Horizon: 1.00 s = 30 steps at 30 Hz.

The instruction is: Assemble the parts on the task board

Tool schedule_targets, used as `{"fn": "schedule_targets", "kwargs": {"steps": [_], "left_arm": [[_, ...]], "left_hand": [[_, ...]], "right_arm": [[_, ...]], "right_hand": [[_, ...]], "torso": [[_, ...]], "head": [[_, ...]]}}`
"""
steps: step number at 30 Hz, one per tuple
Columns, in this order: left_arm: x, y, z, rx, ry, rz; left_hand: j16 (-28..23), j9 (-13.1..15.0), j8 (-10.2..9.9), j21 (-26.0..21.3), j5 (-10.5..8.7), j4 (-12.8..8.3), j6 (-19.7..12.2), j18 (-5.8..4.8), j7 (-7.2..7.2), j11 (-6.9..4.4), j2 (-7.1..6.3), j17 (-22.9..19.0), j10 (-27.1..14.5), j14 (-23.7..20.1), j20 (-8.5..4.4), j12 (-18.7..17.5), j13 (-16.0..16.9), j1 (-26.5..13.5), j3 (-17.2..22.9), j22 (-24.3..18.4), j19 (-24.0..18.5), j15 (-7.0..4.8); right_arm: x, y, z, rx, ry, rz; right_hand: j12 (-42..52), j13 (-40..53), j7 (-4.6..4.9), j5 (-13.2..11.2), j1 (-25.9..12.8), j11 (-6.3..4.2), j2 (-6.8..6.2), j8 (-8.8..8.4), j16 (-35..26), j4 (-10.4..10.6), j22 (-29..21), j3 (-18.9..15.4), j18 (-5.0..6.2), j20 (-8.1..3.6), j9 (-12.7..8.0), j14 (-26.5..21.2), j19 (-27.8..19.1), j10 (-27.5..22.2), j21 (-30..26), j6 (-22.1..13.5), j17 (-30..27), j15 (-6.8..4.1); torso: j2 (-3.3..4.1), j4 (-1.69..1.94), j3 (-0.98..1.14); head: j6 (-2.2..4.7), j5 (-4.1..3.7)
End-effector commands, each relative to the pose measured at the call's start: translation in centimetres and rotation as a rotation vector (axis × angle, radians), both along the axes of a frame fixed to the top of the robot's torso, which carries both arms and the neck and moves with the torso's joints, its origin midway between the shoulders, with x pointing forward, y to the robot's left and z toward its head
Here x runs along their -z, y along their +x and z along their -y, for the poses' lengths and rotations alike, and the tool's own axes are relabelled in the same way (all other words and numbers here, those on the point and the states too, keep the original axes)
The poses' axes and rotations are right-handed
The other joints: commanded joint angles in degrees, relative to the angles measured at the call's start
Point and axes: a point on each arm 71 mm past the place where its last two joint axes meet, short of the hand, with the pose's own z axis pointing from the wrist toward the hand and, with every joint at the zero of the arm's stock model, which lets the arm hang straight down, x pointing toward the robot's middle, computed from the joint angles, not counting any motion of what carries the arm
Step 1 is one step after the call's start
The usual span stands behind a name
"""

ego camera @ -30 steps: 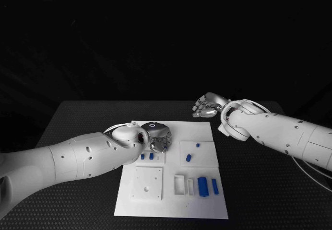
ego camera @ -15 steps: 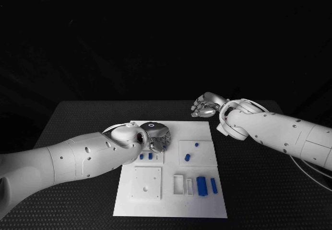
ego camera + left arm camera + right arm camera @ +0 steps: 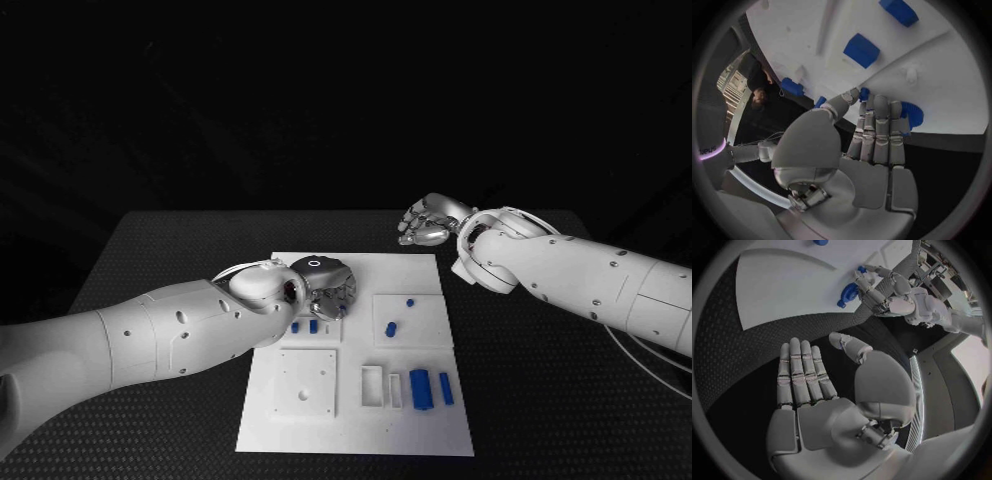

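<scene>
The white task board [image 3: 418, 265] lies in the middle of the black table. My left hand [image 3: 326, 286] hovers over the board's far left part. In the left wrist view its fingers [image 3: 879, 135] lie straight and close together, and with the thumb they pinch a blue part [image 3: 911, 113]. The right wrist view shows that same blue part [image 3: 846, 293] under the left hand [image 3: 892, 290]. My right hand [image 3: 431, 221] floats beyond the board's far right corner, with straight, close-set fingers [image 3: 801, 372] holding nothing.
Small blue parts [image 3: 304, 326] lie just below my left hand, two more [image 3: 391, 328] sit on a raised square, and longer blue blocks [image 3: 421, 388] lie near the board's front right. A white plate [image 3: 307, 382] and white slots [image 3: 374, 385] occupy the front.
</scene>
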Motion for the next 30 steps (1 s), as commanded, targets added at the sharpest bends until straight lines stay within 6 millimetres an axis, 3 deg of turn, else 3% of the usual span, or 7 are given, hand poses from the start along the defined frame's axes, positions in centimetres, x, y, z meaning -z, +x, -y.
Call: {"fn": "schedule_targets", "kwargs": {"steps": [1, 21, 30], "left_arm": [[0.4, -0.07, -0.17, -0.006, 0.002, 0.018], [0.41, -0.17, -0.41, -0.01, -0.01, 0.028], [0.65, -0.15, -0.59, -0.018, 0.022, 0.011]], "left_hand": [[0.2, -0.1, 0.0, -0.2, -0.22, 0.1, -0.4, 0.65, 0.1, 2.23, -0.69, 0.0, -2.8, 0.0, -0.5, -0.2, -1.8, 0.1, -0.1, 1.1, 0.5, 0.45], [1.1, 0.2, 1.2, 0.1, 0.22, 0.3, 1.1, 1.05, 0.3, 1.88, -0.74, 0.3, -1.9, 0.5, -0.6, 0.4, -1.9, 0.6, 0.4, 1.2, 1.1, 0.13], [1.2, -0.3, 0.6, 0.2, -0.29, 0.7, -0.2, 1.03, -0.01, 2.41, -1.76, 0.2, -3.5, 0.0, -0.32, -0.1, -2.4, -0.1, 0.0, 1.2, 0.9, 0.61]], "right_arm": [[0.06, -0.07, -0.15, -0.017, -0.001, -0.006], [0.15, -0.08, -0.07, -0.018, -0.003, -0.011], [0.17, -0.09, -0.02, -0.018, -0.004, -0.012]], "right_hand": [[-0.3, -0.1, 0.22, 0.2, 0.3, 0.47, 0.06, 0.0, -0.4, -0.1, 0.1, -0.3, -0.22, 0.28, -0.1, -0.1, -0.3, 0.1, -0.3, -0.3, -0.1, 0.35], [-0.4, -0.2, 0.22, 0.2, 0.3, 0.47, 0.09, 0.02, -0.4, -0.1, 0.1, -0.3, -0.22, 0.28, -0.1, -0.1, -0.3, 0.2, -0.4, -0.3, -0.1, 0.37], [-0.4, -0.2, 0.22, 0.2, 0.3, 0.48, 0.09, 0.02, -0.4, -0.1, 0.1, -0.4, -0.23, 0.28, -0.1, -0.1, -0.3, 0.2, -0.4, -0.3, -0.2, 0.37]], "torso": [[0.0, 0.03, -0.02], [0.01, -0.03, 0.0], [-0.01, 0.02, 0.02]], "head": [[0.0, -0.03], [0.06, 0.01], [-0.03, -0.01]]}}
